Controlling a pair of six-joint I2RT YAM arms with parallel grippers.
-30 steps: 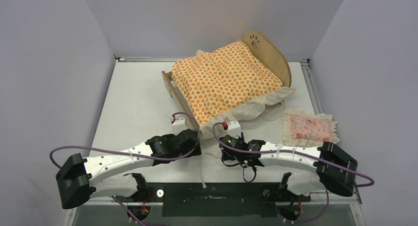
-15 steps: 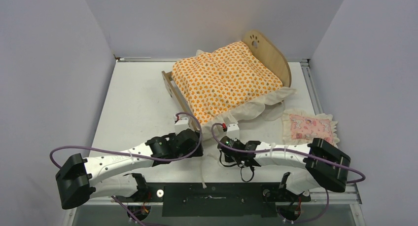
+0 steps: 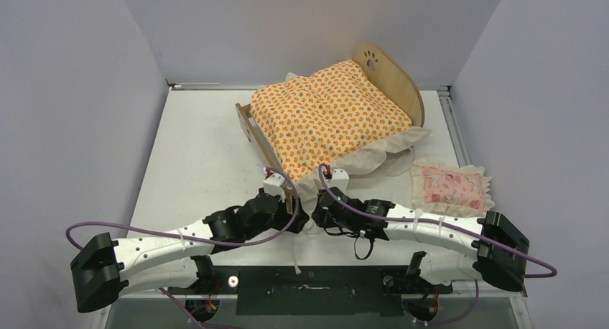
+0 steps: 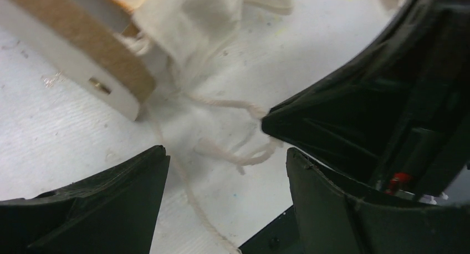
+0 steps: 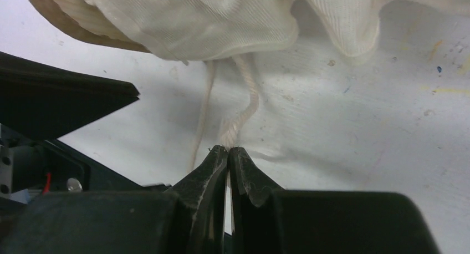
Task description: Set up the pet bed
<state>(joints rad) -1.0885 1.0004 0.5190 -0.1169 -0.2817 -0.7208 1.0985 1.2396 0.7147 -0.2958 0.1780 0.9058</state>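
The plywood pet bed (image 3: 402, 85) stands at the back of the table, the orange-patterned mattress (image 3: 327, 117) lying on it with its cream ruffle (image 5: 221, 21) spilling over the near corner. Cream tie cords (image 4: 233, 154) trail from that ruffle onto the table. My right gripper (image 5: 228, 150) is shut on one cord (image 5: 244, 112) just below the ruffle. My left gripper (image 4: 226, 154) is open, its fingers either side of loose cords beside the bed's wooden corner (image 4: 94, 65). From above, the left gripper (image 3: 296, 212) and right gripper (image 3: 316, 215) sit close together at that corner.
A small pink frilled pillow (image 3: 451, 185) lies on the table right of the bed, next to the right arm. One cord (image 3: 296, 250) runs down towards the table's near edge. Grey walls close in the left, back and right sides.
The right gripper has gone from open to shut on the cord. Both arms have reached forward to the bed's near corner.
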